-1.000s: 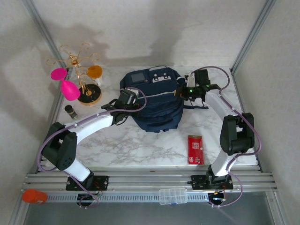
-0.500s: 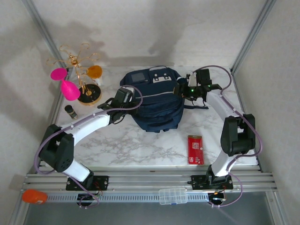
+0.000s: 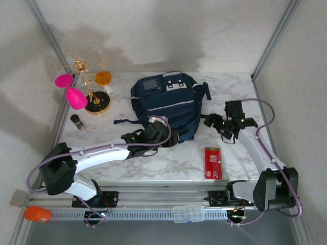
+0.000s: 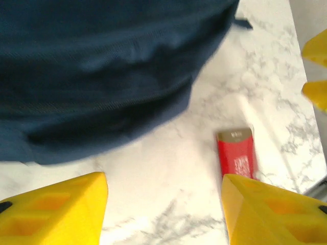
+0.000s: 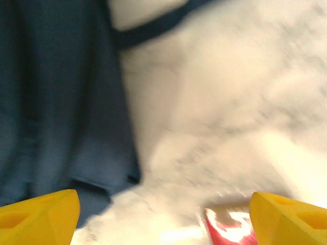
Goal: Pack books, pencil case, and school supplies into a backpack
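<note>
The dark navy backpack (image 3: 168,104) lies flat at the middle back of the marble table, its white patches and grey panel facing up. My left gripper (image 3: 171,138) hovers at its near edge, open, with bare marble between the yellow fingers (image 4: 56,209). In the left wrist view the backpack (image 4: 102,66) spans the top and a flat red packet (image 4: 236,153) lies ahead on the right. My right gripper (image 3: 210,121) stands open just right of the backpack (image 5: 56,102), above the red packet (image 3: 213,162), nothing between its fingers (image 5: 291,214). The books and pencil case are out of view.
A gold stand with pink and orange glasses (image 3: 87,84) and a small dark bottle (image 3: 77,121) occupy the back left. A clear plastic box (image 3: 188,213) and an orange object (image 3: 37,213) rest on the front rail. Backpack straps (image 3: 207,92) trail to the right.
Both grippers have opened and let go of the backpack's sides. The left arm swung right to the backpack's near edge; the right arm drew back toward the near right.
</note>
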Controlling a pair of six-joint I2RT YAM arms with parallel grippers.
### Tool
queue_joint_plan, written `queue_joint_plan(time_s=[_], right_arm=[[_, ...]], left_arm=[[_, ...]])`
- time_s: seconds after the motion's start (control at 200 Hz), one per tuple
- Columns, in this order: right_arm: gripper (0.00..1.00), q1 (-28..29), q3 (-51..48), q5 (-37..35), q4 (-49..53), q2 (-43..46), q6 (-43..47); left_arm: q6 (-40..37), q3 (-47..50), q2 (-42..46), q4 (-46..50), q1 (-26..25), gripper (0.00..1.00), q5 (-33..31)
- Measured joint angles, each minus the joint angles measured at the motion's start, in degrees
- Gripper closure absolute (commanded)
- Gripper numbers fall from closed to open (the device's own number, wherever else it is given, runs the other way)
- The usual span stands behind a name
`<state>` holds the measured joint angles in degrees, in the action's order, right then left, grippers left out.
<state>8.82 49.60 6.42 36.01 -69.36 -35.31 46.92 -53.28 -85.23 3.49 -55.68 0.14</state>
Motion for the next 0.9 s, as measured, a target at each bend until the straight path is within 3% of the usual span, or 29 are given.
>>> queue_joint_plan(time_s=[0.185,0.4,0.621,0.901], right_arm=[[0.10,1.1,-10.2,-4.0,5.5,5.3,-6.4],[0.07,4.7,-17.1,-4.9,8.1,12.0,-12.2],[0.04,9.9,-21.4,-2.8,7.2,11.9,-16.8],[0.01,18.6,-18.5,0.5,1.4,6.6,-21.5]], left_arm=[[6.5,-0.5,-7.0,-3.9,-5.1,0.41,0.9],[9.6,-0.9,-10.6,-5.1,-6.9,0.41,1.0],[10.8,-0.7,-10.6,-7.1,-6.9,0.41,1.0],[10.8,0.3,-10.9,-8.9,-6.9,0.45,1.5]])
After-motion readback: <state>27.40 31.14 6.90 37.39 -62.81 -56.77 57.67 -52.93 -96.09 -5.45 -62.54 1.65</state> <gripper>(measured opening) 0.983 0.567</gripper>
